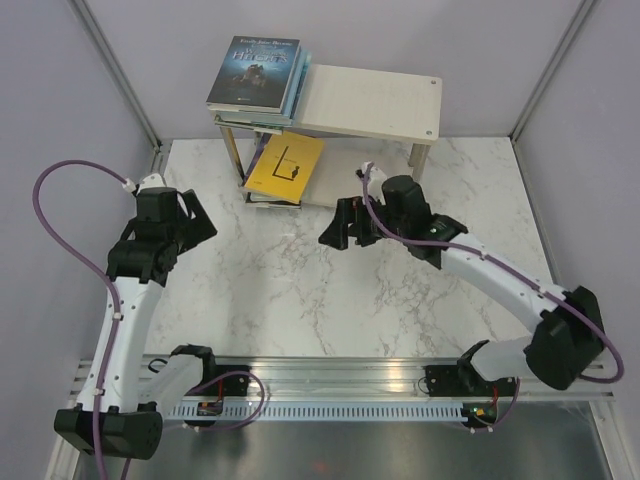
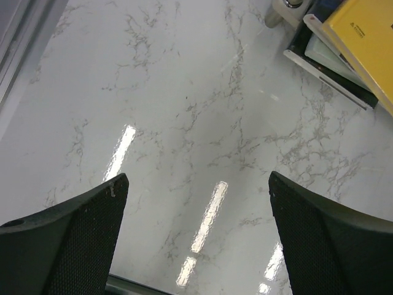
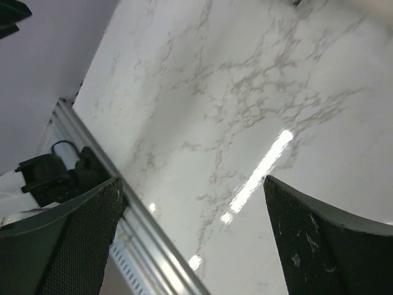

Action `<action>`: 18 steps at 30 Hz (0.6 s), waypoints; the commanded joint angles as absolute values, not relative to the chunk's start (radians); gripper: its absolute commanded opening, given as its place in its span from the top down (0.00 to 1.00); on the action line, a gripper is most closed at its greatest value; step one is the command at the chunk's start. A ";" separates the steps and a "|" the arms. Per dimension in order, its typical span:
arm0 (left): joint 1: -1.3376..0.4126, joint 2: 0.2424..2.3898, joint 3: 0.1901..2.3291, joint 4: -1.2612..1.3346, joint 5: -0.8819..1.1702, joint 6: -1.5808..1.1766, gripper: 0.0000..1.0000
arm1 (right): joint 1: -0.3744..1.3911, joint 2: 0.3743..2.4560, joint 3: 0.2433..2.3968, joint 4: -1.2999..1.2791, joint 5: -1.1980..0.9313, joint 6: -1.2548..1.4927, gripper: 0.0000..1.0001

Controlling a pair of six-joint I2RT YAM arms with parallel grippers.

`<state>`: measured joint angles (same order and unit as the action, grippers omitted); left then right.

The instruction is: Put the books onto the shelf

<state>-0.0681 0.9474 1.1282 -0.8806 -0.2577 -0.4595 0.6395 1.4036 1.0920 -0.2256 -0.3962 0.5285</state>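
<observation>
The shelf [image 1: 375,100] stands at the back of the marble table, its pale top board on silver posts. A pile of books [image 1: 255,70], a dark blue cover uppermost, lies on the left end of that board. Under the board is a lower pile topped by a yellow book [image 1: 285,165], which also shows in the left wrist view as the yellow book [image 2: 368,37] over dark and pale covers. My left gripper [image 1: 198,215] [image 2: 198,178] hangs open over bare marble, left of the lower pile. My right gripper [image 1: 338,228] [image 3: 191,181] is open and holds nothing, in front of the shelf.
A shelf post [image 2: 285,9] stands just left of the lower pile. The aluminium rail [image 1: 330,385] [image 3: 147,239] carrying the arm bases runs along the near edge. Grey walls close the left, right and back sides. Purple cables loop beside each arm.
</observation>
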 commanded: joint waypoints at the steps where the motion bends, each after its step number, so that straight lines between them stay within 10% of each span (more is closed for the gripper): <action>1: -0.071 0.953 1.114 -0.815 -0.272 -0.492 0.03 | 0.646 1.240 1.025 -0.189 -0.131 0.338 0.02; 18: -0.071 0.526 0.413 -0.028 -0.256 -0.100 0.00 | 0.646 1.163 0.761 -0.058 0.440 0.314 0.02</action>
